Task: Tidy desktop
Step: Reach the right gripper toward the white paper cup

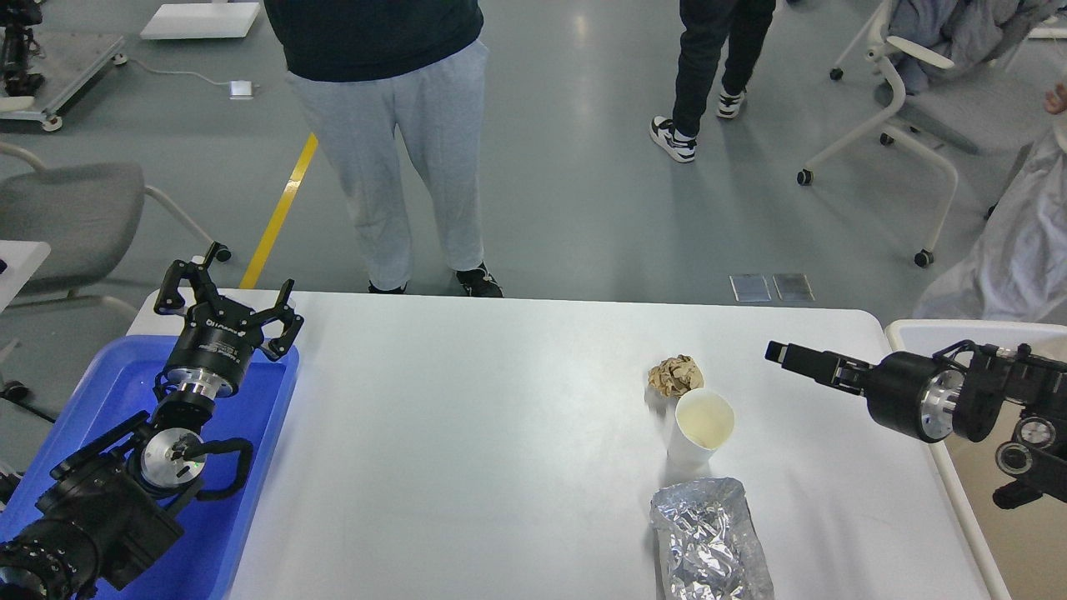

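Note:
The white desktop [467, 450] carries a crumpled brown paper ball [675, 375], an upright empty white paper cup [703, 427] just in front of it, and a crumpled silver foil bag [708, 542] at the near edge. My left gripper [229, 287] is open and empty above the far end of the blue tray [108, 392], far left of these things. My right gripper [788, 356] slants downward, pointing left above the desktop's right part, to the right of the ball and cup and apart from them. It is seen side-on, so its fingers cannot be told apart.
A beige-white bin [917, 329] stands against the desktop's right edge, under my right arm. A person in grey trousers [408, 142] stands at the far edge. Another person [708, 75] and office chairs [900, 92] are further back.

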### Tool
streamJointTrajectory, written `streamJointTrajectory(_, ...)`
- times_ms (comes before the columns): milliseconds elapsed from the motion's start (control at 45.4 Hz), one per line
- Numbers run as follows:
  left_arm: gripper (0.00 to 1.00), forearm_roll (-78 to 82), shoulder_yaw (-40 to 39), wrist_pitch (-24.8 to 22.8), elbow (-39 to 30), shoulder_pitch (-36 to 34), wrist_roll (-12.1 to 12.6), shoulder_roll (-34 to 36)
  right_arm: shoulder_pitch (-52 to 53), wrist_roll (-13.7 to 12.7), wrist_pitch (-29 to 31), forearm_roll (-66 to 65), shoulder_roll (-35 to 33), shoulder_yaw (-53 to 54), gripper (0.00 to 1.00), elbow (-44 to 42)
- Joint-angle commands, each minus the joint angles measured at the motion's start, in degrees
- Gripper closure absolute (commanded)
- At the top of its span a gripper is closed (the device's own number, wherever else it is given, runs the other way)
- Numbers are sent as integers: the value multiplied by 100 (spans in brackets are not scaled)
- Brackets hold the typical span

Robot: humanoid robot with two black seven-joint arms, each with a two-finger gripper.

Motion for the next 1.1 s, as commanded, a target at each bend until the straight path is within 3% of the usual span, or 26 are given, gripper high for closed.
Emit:
streamJointTrajectory(0,0,0,-1,-18,0,-4,9,0,532,43,11,-429,279,-1060,1,-72)
streamJointTrajectory(132,0,0,-1,-27,0,-4,9,0,646,52,20,-464,419,-1420,1,-239)
streamJointTrajectory(463,0,0,-1,-35,0,-4,9,0,603,43,-305,-701,1658,-1500,1,-1425)
streamJointTrajectory(947,0,0,-1,-44,0,-4,9,0,392,52,-472,-719,1738,-1491,1,-1812)
streamJointTrajectory(1013,0,0,-1,-44,0,-4,9,0,392,61,-533,-719,1738,-1500,4,-1812)
streamJointTrajectory(1079,0,0,-1,-44,0,-4,9,0,383,114,-542,-754,1738,-1500,12,-1821)
